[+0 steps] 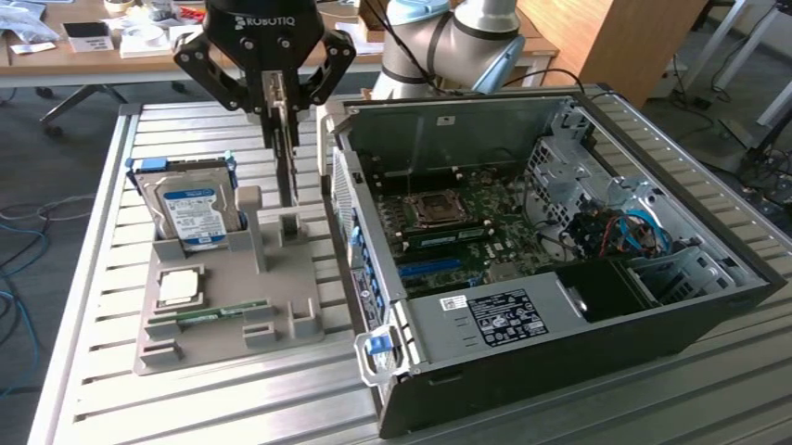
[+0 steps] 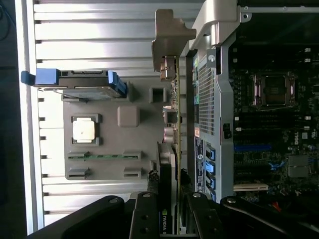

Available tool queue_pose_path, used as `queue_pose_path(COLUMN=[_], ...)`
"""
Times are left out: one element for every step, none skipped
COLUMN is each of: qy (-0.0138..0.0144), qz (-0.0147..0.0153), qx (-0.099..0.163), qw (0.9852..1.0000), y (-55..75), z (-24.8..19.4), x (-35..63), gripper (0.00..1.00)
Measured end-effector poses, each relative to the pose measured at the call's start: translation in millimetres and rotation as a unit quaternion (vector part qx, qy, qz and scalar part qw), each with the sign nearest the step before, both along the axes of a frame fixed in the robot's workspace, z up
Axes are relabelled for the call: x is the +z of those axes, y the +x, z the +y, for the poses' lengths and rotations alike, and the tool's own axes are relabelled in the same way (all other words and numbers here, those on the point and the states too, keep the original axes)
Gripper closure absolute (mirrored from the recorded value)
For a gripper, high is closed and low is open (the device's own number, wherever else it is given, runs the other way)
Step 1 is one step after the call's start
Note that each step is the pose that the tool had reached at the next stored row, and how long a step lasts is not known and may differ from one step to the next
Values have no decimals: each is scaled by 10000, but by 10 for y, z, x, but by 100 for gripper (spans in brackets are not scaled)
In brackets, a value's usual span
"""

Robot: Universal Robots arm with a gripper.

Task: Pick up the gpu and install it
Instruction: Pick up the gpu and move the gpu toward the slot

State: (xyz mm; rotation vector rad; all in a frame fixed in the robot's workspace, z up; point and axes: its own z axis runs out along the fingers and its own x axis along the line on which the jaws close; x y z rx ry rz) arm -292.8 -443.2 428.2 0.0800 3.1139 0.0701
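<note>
**Gpu gripped upright beside the case**

Your gripper point(image 1: 284, 113) point(image 2: 171, 199) is holding the gpu point(image 1: 287, 158) point(image 2: 175, 119), with its jaws clamping the card's top edge. The card is hanging on edge over the gray holder point(image 1: 229, 315), just beside the open case point(image 1: 594, 306). A hard drive point(image 1: 192, 209) is standing in the holder towards the exterior view's left.

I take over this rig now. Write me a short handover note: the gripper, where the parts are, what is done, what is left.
Gripper: shut on the gpu, which hangs edge-on over the grey holder tray, beside the open computer case.
Done: the gpu is gripped. Whether it is clear of its stand, I cannot tell.
Left: the gpu is not yet in the case.
</note>
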Motion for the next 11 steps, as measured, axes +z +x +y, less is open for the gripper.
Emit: queue_pose_path(qy=[0,0,0,-1,0,0,0,0,0,0,0], qz=[0,0,0,1,1,0,0,0,0,0,0], qx=[0,0,1,1,1,1,0,0,0,0,0], qw=[10000,10000,10000,10000,10000,10000,10000,10000,10000,10000,10000], y=[0,0,5,16,25,36,46,55,66,76,86], z=[0,0,0,0,0,0,0,0,0,0,0], x=[6,8,29,30,29,28,28,28,28,28,28], gripper=[73,73,73,73,73,73,73,73,73,73,73])
